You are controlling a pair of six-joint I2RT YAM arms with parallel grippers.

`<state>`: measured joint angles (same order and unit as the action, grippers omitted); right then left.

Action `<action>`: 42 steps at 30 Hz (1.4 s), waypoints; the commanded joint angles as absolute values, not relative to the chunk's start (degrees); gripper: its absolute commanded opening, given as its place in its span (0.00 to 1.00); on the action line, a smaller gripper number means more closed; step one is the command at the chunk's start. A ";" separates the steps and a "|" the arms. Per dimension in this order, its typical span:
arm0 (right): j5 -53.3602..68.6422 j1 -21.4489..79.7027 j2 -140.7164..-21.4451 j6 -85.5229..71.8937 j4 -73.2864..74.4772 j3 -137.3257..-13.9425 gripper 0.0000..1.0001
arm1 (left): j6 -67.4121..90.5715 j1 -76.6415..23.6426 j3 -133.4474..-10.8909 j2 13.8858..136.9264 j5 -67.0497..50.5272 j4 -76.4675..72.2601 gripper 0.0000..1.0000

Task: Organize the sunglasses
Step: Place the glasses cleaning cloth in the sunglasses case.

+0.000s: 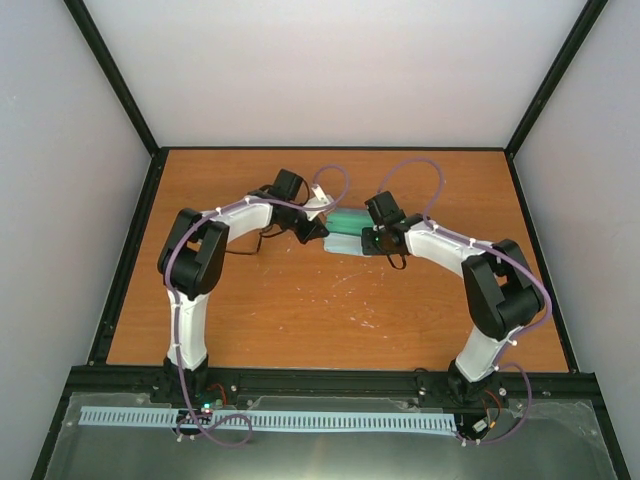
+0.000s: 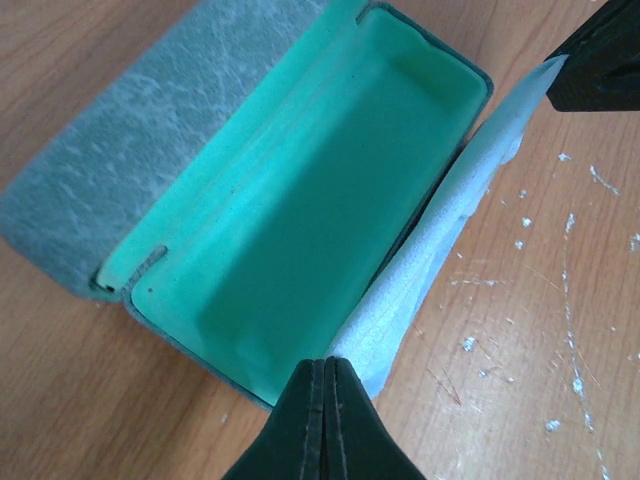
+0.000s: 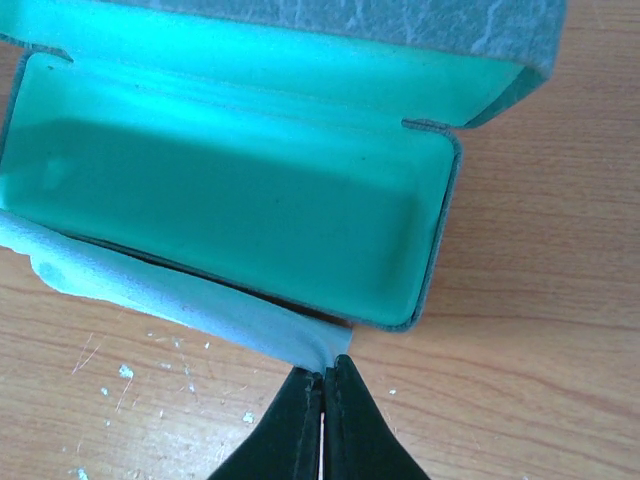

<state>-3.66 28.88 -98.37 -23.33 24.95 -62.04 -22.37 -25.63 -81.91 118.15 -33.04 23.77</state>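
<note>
Left pincer [image 2: 325, 365] and right pincer [image 3: 322, 375] both closed tight, each nipping one end of the light-blue cloth [image 2: 440, 230]. Cloth lies along the near wall of the open green-lined case [image 2: 300, 200] on the wooden surface [image 3: 520, 300]. Where the sunglasses are cannot be told from any view.

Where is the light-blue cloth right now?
In the top view the cloth sits mid-scene, along the open case's near edge, one end pinched in the left tool, the other in the right tool.

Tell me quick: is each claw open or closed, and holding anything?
Left claw: closed, pinching one end of the light-blue cloth.
Right claw: closed, pinching the cloth's other end.
</note>
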 commanded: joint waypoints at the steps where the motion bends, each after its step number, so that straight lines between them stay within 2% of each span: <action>1: -4.40 27.57 -99.59 -22.54 26.07 -64.10 0.03 | -22.57 -25.66 -85.55 119.60 -33.43 24.47 0.00; 42: -4.64 24.52 -110.84 -21.25 27.47 -73.90 0.03 | -22.21 -25.66 -93.04 126.48 -31.43 22.62 0.00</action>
